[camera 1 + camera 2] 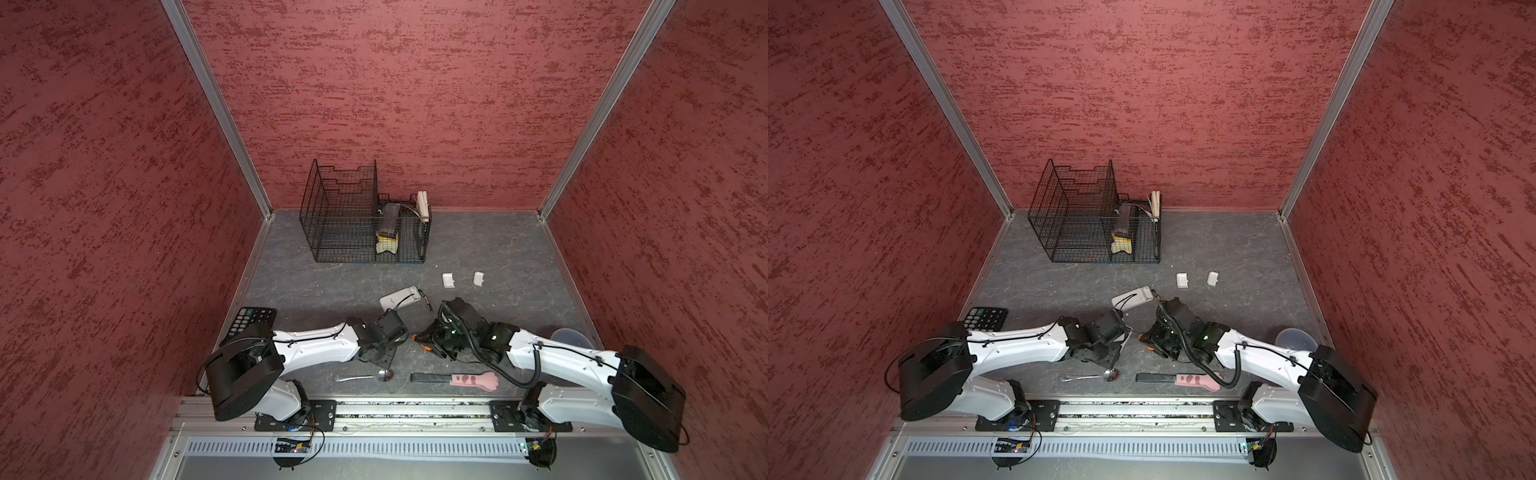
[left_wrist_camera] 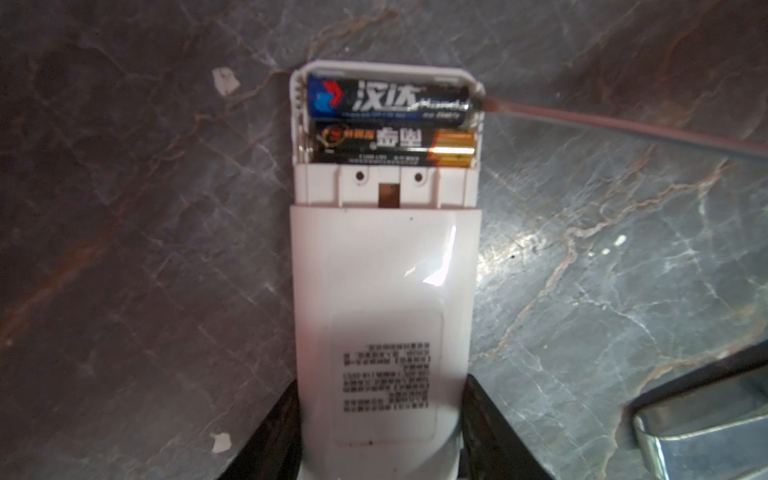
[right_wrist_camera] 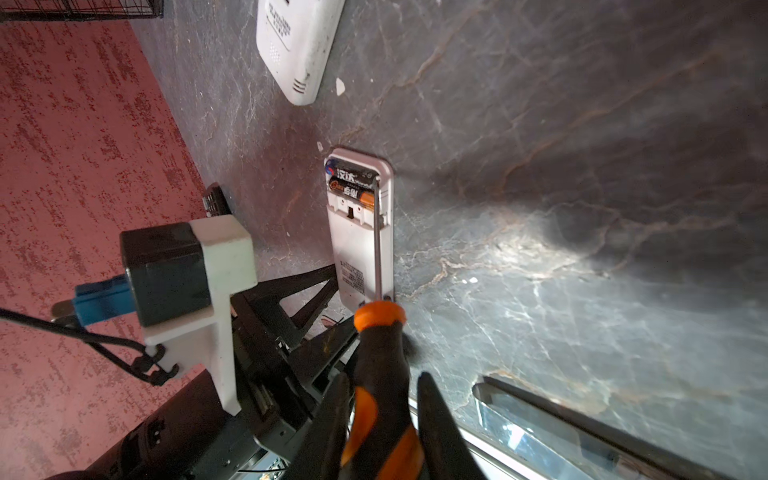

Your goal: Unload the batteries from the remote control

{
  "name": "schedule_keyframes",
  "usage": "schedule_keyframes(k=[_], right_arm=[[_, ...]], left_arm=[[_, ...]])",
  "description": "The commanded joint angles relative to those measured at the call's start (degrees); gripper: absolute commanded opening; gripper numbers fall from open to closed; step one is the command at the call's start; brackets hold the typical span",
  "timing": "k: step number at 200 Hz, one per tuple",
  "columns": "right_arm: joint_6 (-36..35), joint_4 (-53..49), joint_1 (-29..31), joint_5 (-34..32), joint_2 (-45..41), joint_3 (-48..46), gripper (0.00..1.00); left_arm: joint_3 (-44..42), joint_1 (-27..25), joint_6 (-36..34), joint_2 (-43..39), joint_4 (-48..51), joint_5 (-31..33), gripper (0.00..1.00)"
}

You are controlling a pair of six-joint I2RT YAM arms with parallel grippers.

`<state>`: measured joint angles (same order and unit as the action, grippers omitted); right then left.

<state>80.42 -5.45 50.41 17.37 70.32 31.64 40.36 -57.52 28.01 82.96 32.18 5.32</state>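
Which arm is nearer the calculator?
Left. The left arm runs right beside the calculator; the right arm is far off on the opposite side.

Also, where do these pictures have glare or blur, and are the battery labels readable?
Left wrist view: a glare patch on the remote control, the batteries sharp, large print readable, the screwdriver shaft blurred. Right wrist view: strong shine on the table. Both top views: evenly lit, small things soft.
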Motion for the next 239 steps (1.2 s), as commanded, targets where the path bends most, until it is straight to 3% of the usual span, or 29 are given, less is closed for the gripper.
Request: schedule_keyframes(k=[1,140,239], right_arm=[[4.3,7.4,-0.1,-1.7,0.5,-1.4,0.0],[5.4,24.4,-0.2,-0.6,-0.5,-5.0,0.0],[4.2,20.6,-0.2,-1.0,-3.1,-3.7,0.0]], left_arm=[[-0.1,-0.2,-1.5,2.4,-2.0,1.4,0.42],[0.3,-1.5,-1.9,3.2,-1.9,1.8,0.39],[0.6,-1.9,-1.9,3.8,-1.7,1.9,0.38]])
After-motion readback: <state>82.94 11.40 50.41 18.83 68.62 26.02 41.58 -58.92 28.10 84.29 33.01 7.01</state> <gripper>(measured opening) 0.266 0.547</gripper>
